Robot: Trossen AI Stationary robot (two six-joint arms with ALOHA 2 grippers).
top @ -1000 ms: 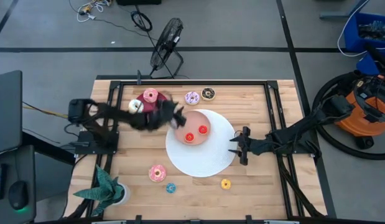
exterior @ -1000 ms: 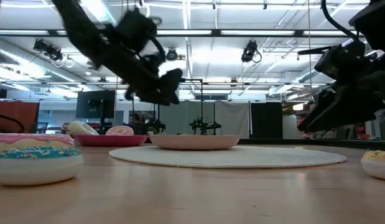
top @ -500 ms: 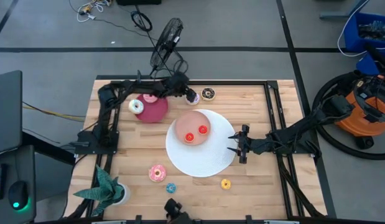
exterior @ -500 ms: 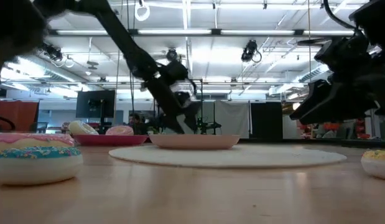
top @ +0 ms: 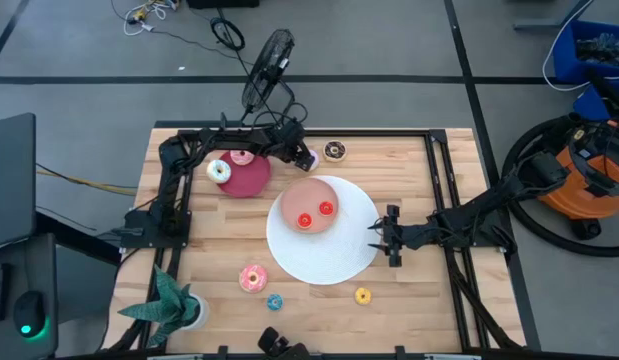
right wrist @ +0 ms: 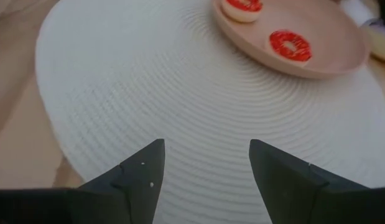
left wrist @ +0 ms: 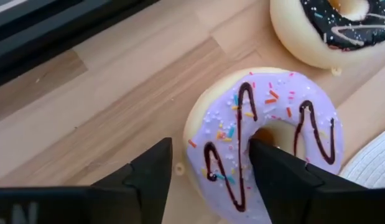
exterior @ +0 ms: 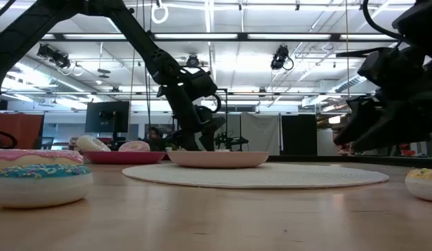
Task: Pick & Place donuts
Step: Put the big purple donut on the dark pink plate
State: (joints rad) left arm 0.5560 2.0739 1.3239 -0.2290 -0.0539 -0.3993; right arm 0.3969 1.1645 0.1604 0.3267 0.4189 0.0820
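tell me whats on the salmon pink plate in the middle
Two tiny red donuts lie side by side on the salmon-pink plate, which sits on the big white disc. The low view shows only the plate's rim, so its contents are hidden there.

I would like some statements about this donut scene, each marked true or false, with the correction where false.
1. The left gripper is at the purple donut. True.
2. Two red donuts lie on the salmon plate. True.
3. The yellow donut lies on the crimson plate. False: it lies on the bare table.
4. The right gripper holds a donut. False: it is open and holds nothing, over the white disc.
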